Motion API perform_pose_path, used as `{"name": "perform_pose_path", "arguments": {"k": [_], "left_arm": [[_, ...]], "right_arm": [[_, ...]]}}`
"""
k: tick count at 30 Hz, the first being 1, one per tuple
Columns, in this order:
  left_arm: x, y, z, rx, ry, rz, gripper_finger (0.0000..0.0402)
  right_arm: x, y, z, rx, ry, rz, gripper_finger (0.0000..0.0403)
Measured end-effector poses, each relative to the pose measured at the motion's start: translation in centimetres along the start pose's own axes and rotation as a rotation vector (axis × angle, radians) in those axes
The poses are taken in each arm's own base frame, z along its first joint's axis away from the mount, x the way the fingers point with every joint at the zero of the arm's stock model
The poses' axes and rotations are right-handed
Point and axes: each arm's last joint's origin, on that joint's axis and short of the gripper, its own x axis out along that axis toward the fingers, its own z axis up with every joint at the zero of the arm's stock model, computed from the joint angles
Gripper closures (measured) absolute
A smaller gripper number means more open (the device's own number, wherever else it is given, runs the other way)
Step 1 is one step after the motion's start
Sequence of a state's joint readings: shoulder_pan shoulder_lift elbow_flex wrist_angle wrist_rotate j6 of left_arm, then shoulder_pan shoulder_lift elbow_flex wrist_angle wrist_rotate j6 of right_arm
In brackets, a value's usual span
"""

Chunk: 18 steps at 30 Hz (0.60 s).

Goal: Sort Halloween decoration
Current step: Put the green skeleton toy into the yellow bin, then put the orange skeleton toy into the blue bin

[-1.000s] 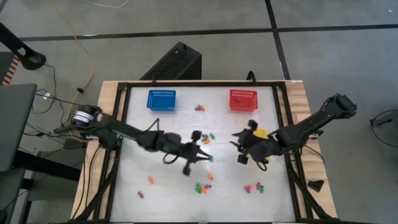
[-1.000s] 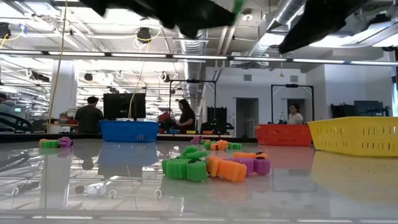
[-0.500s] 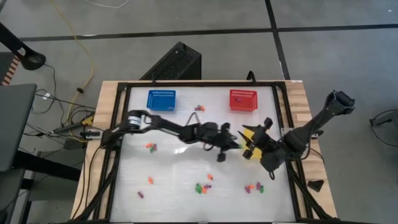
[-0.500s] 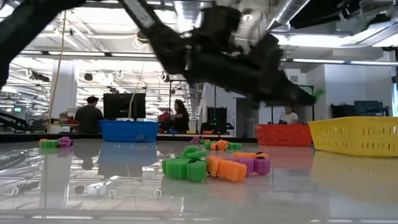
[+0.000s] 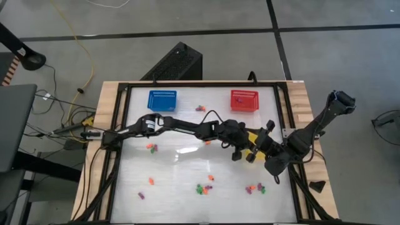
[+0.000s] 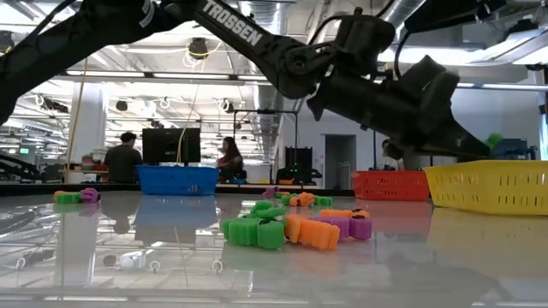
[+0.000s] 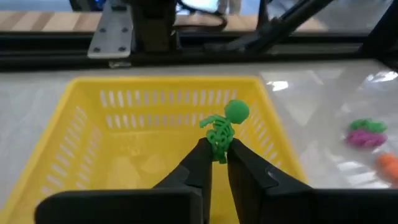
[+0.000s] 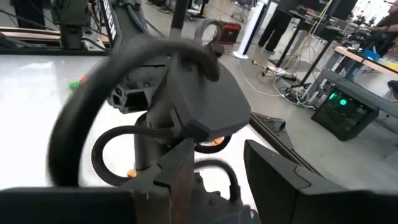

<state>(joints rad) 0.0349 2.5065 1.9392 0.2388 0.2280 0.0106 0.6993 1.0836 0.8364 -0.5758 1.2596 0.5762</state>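
The left gripper point(image 7: 218, 163) is clamped on a small green plastic skeleton figure point(image 7: 222, 130), its 2 dark fingers point(image 7: 198, 163) pinching the figure's lower body while the round head sticks out just past the fingertips. Directly beyond and beneath the fingertips lies the yellow plastic mesh basket point(image 7: 118, 112), so the figure hangs over the basket's interior, not touching its floor. In the high view the left arm stretches far across the white table point(image 5: 181, 181) and its gripper point(image 5: 239, 152) sits at the near edge of that yellow basket point(image 5: 255, 135). The low view shows the same gripper point(image 6: 479, 147) with the green figure point(image 6: 493, 139) just above the basket's rim point(image 6: 488, 184).

The right gripper point(image 8: 214, 165) waits just beside the left gripper, on the far side of the yellow basket; its 2 fingers stand apart with nothing between them, and its camera looks straight at the left arm's wrist. In the high view it shows at point(image 5: 273, 156).

The remaining orange, purple and green trinkets lie scattered on the table, well apart from both grippers: a cluster point(image 5: 203, 187) behind the left gripper, another point(image 5: 255, 187) near the right gripper, and a few point(image 5: 200, 109) between the blue mesh basket point(image 5: 162, 100) and the red mesh basket point(image 5: 244, 99). 1 purple-and-green piece point(image 7: 363, 132) lies beside the yellow basket.
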Motion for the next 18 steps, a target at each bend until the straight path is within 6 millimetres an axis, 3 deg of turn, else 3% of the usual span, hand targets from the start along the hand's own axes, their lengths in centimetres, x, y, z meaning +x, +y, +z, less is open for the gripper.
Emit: {"name": "perform_pose_path", "arguments": {"k": [12, 18], "left_arm": [[-0.7, 0.2, 0.4, 0.019, 0.069, -0.005, 0.0245], [-4.9, 1.2, 3.9, 0.048, 0.252, 0.064, 0.0220]], "right_arm": [[0.0, 0.0, 0.0, 0.010, 0.001, 0.003, 0.0231], [0.0, 0.0, 0.0, 0.010, 0.000, 0.001, 0.0231]]}}
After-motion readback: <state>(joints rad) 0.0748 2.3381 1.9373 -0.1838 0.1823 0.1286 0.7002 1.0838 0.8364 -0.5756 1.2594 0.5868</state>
